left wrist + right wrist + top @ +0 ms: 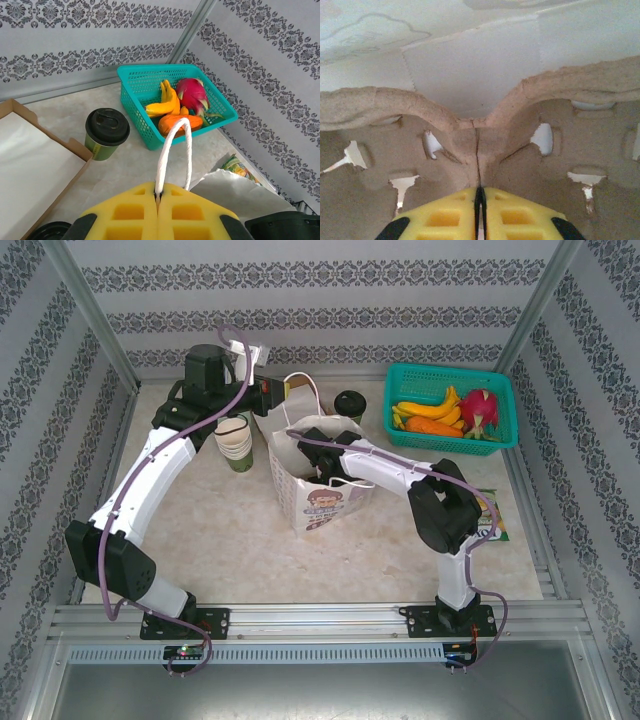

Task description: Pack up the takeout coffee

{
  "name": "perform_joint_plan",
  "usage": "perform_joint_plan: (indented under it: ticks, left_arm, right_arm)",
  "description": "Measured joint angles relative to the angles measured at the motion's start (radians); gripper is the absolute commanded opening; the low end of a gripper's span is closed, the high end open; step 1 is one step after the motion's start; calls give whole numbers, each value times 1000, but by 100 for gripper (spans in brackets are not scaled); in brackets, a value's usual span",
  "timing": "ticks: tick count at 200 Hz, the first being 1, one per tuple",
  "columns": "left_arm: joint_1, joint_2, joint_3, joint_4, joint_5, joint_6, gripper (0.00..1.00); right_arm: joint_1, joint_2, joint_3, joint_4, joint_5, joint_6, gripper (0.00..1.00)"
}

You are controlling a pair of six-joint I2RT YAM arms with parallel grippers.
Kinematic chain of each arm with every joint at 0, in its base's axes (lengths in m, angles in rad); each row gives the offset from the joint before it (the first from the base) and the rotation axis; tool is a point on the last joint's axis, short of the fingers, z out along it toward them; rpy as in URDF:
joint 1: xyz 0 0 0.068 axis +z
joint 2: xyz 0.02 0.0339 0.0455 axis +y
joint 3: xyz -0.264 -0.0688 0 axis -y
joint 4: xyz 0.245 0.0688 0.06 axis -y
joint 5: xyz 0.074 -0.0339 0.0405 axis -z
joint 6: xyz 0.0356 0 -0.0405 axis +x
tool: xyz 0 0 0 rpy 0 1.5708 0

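Observation:
The takeout coffee (349, 403), an olive-green cup with a black lid, stands upright on the table behind the white paper bag (322, 498); the left wrist view has this coffee (106, 132) ahead and to the left. My left gripper (159, 193) is shut on the bag's white rope handle (175, 145), holding it up at the bag's back left (277, 392). My right gripper (480, 189) reaches down inside the bag (308, 440), opening at the middle ridge of a brown pulp cup carrier (530, 150).
A teal basket (500, 400) of fruit stands at the back right, close beside the coffee. A stack of lidless cups (235, 443) sits left of the bag, under my left arm. A green packet (492, 515) lies right of the right arm. An open cardboard box (30, 160) lies left of the coffee.

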Motion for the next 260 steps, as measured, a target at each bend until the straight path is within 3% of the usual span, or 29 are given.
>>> perform_joint_plan:
  ticks: [149,165,227,260]
  left_arm:
    - [0,4,0,-5,32,30,0]
    - [0,4,0,-9,36,31,0]
    - [0,4,-2,-9,54,42,0]
    - [0,4,-13,-8,58,45,0]
  right_arm:
    - [0,-201,208,-30,-57,-104,63]
    - [-3,-238,207,1,-72,-147,76]
    - [-54,-360,203,120,-198,-446,77]
    - [-142,-390,203,128,-296,-626,76]
